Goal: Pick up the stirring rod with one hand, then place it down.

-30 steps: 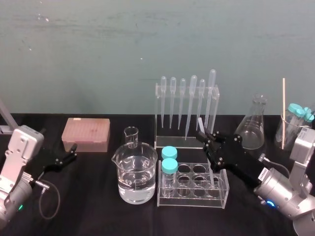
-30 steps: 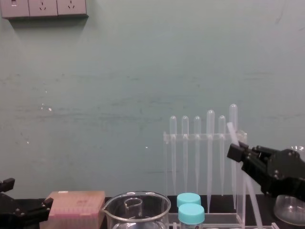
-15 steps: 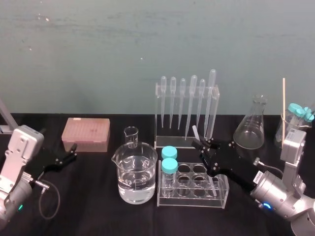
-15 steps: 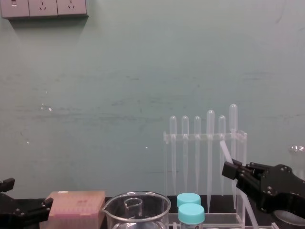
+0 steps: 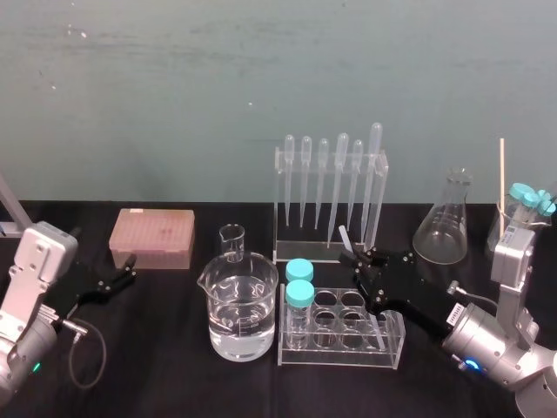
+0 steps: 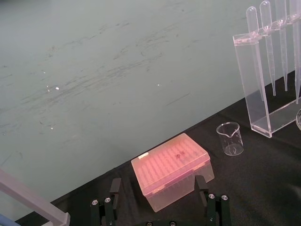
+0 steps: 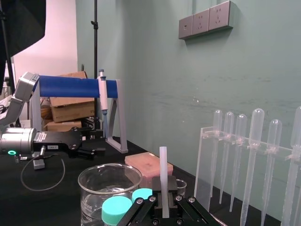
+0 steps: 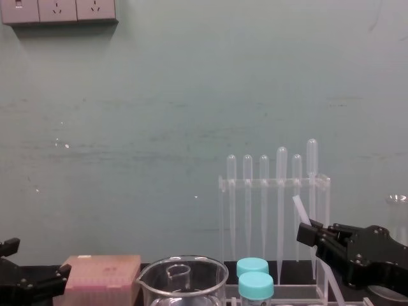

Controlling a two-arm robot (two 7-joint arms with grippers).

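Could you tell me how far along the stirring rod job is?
Done: the right gripper is shut on the stirring rod. In hand: holding it tilted over the test tube rack. Left: setting it down, releasing. The left gripper idles beside the pink box.

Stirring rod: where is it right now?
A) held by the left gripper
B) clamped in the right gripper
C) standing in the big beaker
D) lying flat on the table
B: the right gripper is shut on the stirring rod above the test tube rack, its top end poking up; the left gripper sits parked near the pink box.
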